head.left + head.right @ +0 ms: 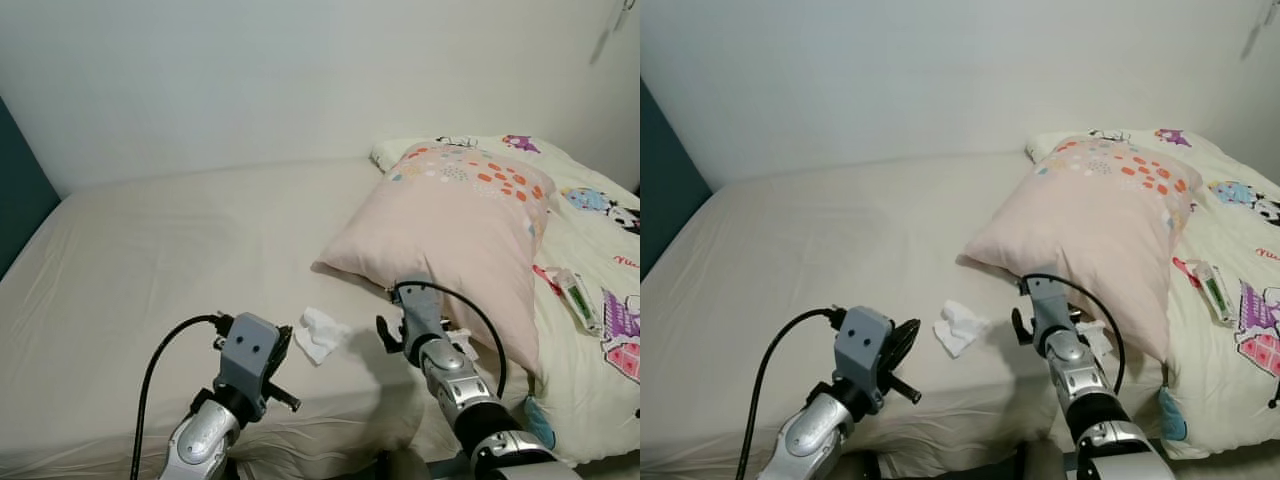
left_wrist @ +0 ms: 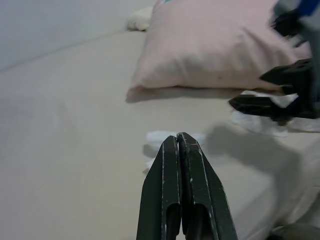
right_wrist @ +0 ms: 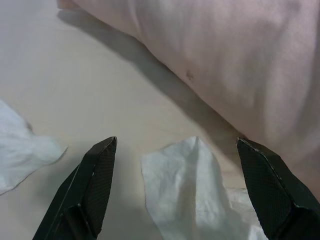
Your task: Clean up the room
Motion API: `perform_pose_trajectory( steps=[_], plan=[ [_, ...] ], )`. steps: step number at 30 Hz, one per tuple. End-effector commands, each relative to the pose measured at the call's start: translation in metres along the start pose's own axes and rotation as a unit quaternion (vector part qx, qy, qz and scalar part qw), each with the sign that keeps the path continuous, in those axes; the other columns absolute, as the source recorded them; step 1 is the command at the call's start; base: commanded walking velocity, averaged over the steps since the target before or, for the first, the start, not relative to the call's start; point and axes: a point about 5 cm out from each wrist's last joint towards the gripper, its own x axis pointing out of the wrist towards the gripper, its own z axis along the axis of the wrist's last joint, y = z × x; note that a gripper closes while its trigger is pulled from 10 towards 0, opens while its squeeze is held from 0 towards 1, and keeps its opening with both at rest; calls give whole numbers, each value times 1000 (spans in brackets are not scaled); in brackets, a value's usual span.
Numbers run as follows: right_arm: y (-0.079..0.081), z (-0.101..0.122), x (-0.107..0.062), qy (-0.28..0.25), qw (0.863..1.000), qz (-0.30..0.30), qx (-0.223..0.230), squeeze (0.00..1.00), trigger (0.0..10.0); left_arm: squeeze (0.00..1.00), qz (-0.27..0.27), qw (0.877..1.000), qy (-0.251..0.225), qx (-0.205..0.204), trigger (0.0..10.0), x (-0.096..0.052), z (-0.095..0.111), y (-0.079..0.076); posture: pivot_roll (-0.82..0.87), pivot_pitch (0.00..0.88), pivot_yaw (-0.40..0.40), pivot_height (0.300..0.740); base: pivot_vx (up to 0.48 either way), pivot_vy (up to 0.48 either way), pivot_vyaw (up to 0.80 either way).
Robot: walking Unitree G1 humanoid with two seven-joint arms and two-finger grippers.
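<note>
White crumpled tissue (image 3: 192, 200) lies on the cream bed sheet (image 1: 150, 280), right between the wide-spread fingers of the right gripper (image 3: 185, 192), which hangs just above it at the pillow's (image 1: 460, 230) near edge. That straddle looks like a setup for pinching the tissue off the bed. A second tissue (image 1: 320, 333) lies off to that gripper's left, just ahead of the left gripper (image 2: 183, 150), whose fingers are pressed together and empty, probably waiting its turn. Beyond the pillow, on the patterned quilt (image 1: 600, 240), a small packet (image 1: 580, 297) rests well away from both.
</note>
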Motion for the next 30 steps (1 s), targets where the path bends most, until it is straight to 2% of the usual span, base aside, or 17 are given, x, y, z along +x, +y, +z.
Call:
perform_pose_trajectory(
  steps=[1, 2, 3, 4, 5, 6, 14, 22, 25, 30],
  plan=[
    [-4, -4, 1, 24, 1000, -17, 6, 1000, 10000, 0, -18, 1000, 6, -12, 10000, -3, 0, -3, 11, 81, -42, 576, 0, 0, 0],
    [-5, -5, 1, 30, 999, -21, 4, 1000, 10000, 0, -24, 1000, 5, -14, 10000, -4, 0, -4, 10, 82, -42, 576, 0, 0, 0],
    [-5, -6, 1, 35, 999, -23, 3, 922, 10000, 0, -29, 999, 5, -16, 10000, -4, 1, -5, 9, 82, -42, 576, 0, 0, 0],
    [-4, -8, 1, 40, 999, -23, 3, 349, 10000, 0, -32, 999, 6, -17, 10000, -4, 1, -6, 8, 81, -41, 576, 0, 0, 0],
    [-4, -8, 1, 40, 999, -23, 3, 349, 10000, 0, -32, 999, 6, -17, 10000, -4, 1, -6, 8, 81, -41, 576, 0, 0, 0],
    [-4, -10, 1, 47, 999, -24, -2, 0, 10000, 0, -35, 999, 6, -17, 10000, -4, 1, -6, 8, 81, -41, 576, 0, 0, 0],
    [-3, -23, 0, 82, 996, -20, -5, 0, 10000, 0, -48, 999, 8, -9, 10000, -2, 3, -7, 8, 80, -38, 576, 0, 0, 0],
    [-1, -26, -1, 93, 995, -19, -11, 0, 10000, 0, -91, 995, -4, -29, 10000, -2, 11, -17, 5, 79, -36, 576, 0, 0, 0],
    [-1, -27, -1, 96, 995, -20, -11, 0, 10000, 0, -131, 991, -11, -35, 10000, -2, 16, -25, 5, 78, -36, 576, 0, 0, 0],
    [-2, -27, -1, 97, 995, -21, -11, 0, 10000, 0, -164, 986, -10, -35, 10000, -4, 18, -30, 5, 78, -35, 576, 0, 0, 0]
  ],
)
